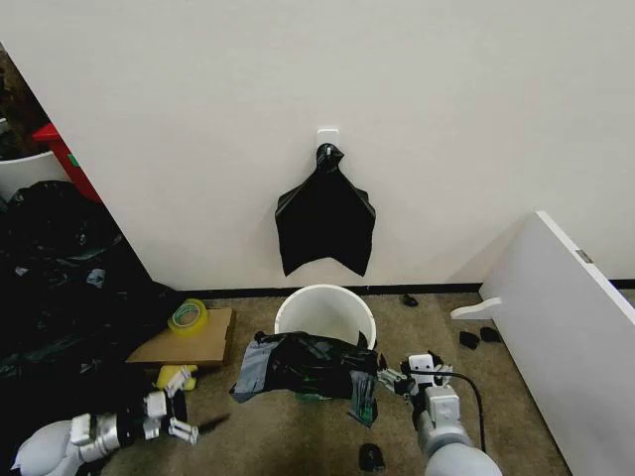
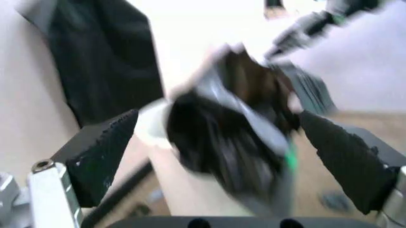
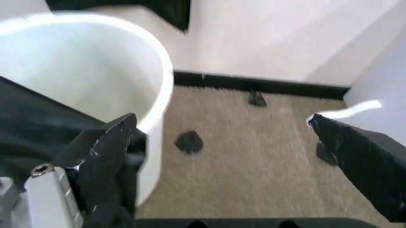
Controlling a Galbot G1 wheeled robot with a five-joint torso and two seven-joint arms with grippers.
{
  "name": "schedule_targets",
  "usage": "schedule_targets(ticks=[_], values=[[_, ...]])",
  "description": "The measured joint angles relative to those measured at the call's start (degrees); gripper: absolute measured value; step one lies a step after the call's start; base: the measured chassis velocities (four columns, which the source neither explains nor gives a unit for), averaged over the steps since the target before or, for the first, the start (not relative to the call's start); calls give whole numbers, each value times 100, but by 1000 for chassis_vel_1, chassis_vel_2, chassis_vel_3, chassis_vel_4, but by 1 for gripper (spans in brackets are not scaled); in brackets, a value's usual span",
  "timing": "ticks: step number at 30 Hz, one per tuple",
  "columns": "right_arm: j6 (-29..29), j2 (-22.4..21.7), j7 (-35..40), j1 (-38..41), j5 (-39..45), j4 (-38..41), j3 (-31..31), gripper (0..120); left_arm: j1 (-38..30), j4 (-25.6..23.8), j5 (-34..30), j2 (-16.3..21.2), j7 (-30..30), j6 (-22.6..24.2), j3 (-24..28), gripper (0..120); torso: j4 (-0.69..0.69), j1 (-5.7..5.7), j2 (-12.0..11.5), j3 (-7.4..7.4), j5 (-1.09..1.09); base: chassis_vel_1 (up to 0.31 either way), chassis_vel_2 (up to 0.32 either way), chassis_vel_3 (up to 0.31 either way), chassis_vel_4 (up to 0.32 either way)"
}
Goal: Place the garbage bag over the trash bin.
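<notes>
**A:** Where does the thin, crinkly black plastic garbage bag (image 1: 303, 365) lie?

**B:** In the head view it is draped across the near rim of the round cream-white plastic trash bin (image 1: 324, 309), at the bin's six o'clock. The bin stands on the carpet against the wall, its mouth mostly uncovered. The bag's long axis runs crosswise, from nine o'clock to three o'clock.

**A:** Which arm is nearer to it?

**B:** The right gripper (image 1: 389, 378) is right at the bag's three o'clock end, where a corner of plastic hangs down. In its own wrist view the black fingers (image 3: 104, 156) stand spread wide, with the dark plastic just beside one of them and the bin wall behind. It looks parted, not clamped on the bag.

**A:** And the left arm?

**B:** The left gripper (image 1: 179, 415) sits low, at about eight o'clock from the bin and well apart from the bag. Its fingers (image 2: 101, 154) are also spread, with nothing between them. Its wrist view looks across at the bag on the bin.

**A:** So what does the coming move turn on?

**B:** Probably the crosswise lie: the bag's far edge must travel toward twelve o'clock, over the open mouth, and the right gripper is the closer one.
</notes>
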Motion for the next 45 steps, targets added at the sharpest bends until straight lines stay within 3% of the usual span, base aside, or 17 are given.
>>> schedule_targets(ticks=[4, 6, 7, 8, 9, 10, 13, 15, 18, 19, 22, 29, 33, 35, 38, 45], values=[[244, -133, 47, -402, -135, 361, -9, 100, 156, -485, -178, -115, -752, -73, 38, 100, -1, 0, 0, 0, -1, 0, 0, 0, 0], [442, -191, 26, -511, -168, 525, 1, 100, 264, -932, -169, -172, -1833, -211, 269, 100, -2, -1, 0, 0, -1, 0, 0, 0, 0], [442, -191, 26, -511, -168, 525, 1, 100, 264, -932, -169, -172, -1833, -211, 269, 100, -2, -1, 0, 0, -1, 0, 0, 0, 0], [504, -219, -51, -420, -158, 549, 50, 100, 297, -1193, -54, -205, -2564, -297, 442, 100, -2, -1, 0, 0, 0, 0, 0, 0, 0], [549, -279, -197, -153, -44, 508, 142, 100, 308, -1422, 156, -240, -3333, -400, 644, 100, -1, -1, 0, 0, 1, 0, 0, 0, 0], [549, -279, -197, -153, -44, 508, 142, 100, 308, -1422, 156, -240, -3333, -400, 644, 100, -1, -1, 0, 0, 1, 0, 0, 0, 0], [367, -479, -578, 570, 667, 164, 352, 100, 293, -1889, 567, -320, -5045, -458, 1119, 100, 0, 0, 0, 0, 1, 0, 0, 0, 0], [194, -558, -726, 804, 1006, 3, 417, 100, 275, -2009, 616, -354, -5398, -416, 1205, 100, 1, 0, 0, 1, 1, 0, 0, 0, 0], [-244, -816, -1804, 1641, 1636, -839, 471, 100, 239, -2311, 663, -509, -6265, -173, 1282, 100, -1, 0, 0, 1, 3, 0, 0, 0, 0], [-244, -816, -1804, 1641, 1636, -839, 471, 100, 239, -2311, 663, -509, -6265, -173, 1282, 100, -1, 0, 0, 1, 3, 0, 0, 0, 0], [-523, -966, -2996, 2650, 1668, -1680, 266, 100, 267, -2405, 792, -702, -6664, 14, 1169, 100, 0, 1, 0, 2, 2, 0, 0, 0, 0], [-766, -927, -3712, 3664, 1612, -2511, -16, 100, 310, -2257, 1054, -887, -6853, 87, 1105, 100, -1, 1, 0, 2, -2, 0, 0, 0, 0], [-1583, -734, -4025, 4419, 1483, -3035, -321, 100, 309, -2168, 1170, -939, -6952, 138, 1038, 100, 0, 1, 0, 2, 0, 0, 0, 0, 0], [-1839, -598, -4650, 4815, 1134, -3366, -502, 100, 289, -2145, 1228, -960, -7065, 176, 990, 100, 2, 1, 0, 1, -4, 0, 0, 0, 0], [-1838, -411, -5023, 5171, 798, -3672, -772, 100, 296, -2126, 1307, -1019, -7184, 220, 946, 100, -1, 1, 0, 1, 0, 0, 0, 0, 0], [-1737, 46, -5091, 5663, 442, -4380, -1241, 100, 314, -2005, 1541, -1158, -7359, 230, 966, 100, 1, 1, 0, 1, -3, 0, 0, 0, 0]])
